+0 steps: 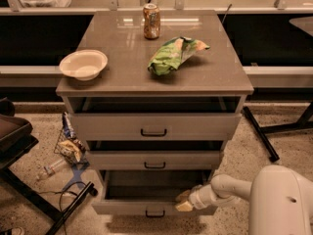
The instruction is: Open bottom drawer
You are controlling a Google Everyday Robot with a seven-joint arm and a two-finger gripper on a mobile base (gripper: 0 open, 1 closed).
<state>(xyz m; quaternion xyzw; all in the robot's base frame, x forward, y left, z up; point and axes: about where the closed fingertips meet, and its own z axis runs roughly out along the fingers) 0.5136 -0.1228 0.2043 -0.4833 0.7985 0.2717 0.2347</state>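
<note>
The bottom drawer (122, 207) is the lowest of three grey-beige drawers in the cabinet. It stands pulled out, showing its plain grey interior, and its small black bar handle (155, 213) is on the front. My gripper (184, 200) is at the drawer's front edge, right of the handle, with its tan fingertips over the top rim of the front panel. The white arm reaches in from the lower right.
The middle drawer (154, 159) and top drawer (154, 126) are slightly open. On the cabinet top sit a white bowl (83, 64), a can (151, 21) and a green chip bag (175, 54). A basket of litter (68, 146) and black chair legs (34, 199) are at the left.
</note>
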